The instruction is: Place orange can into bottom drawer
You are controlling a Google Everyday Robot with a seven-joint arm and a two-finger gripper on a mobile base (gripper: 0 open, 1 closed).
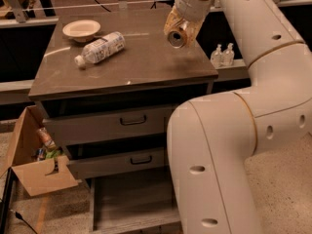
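My gripper [179, 29] is shut on the orange can [176, 35], holding it on its side in the air above the right part of the cabinet top [122, 67], silver end facing the camera. The bottom drawer [131, 201] is pulled open at floor level below the two upper drawers, its plank floor showing; my arm [219, 169] hides its right part.
A clear plastic water bottle [100, 48] lies on its side on the cabinet top, with a shallow bowl [81, 29] behind it. An open cardboard box [34, 155] with items stands left of the cabinet. Two small bottles [222, 55] stand on a ledge at the right.
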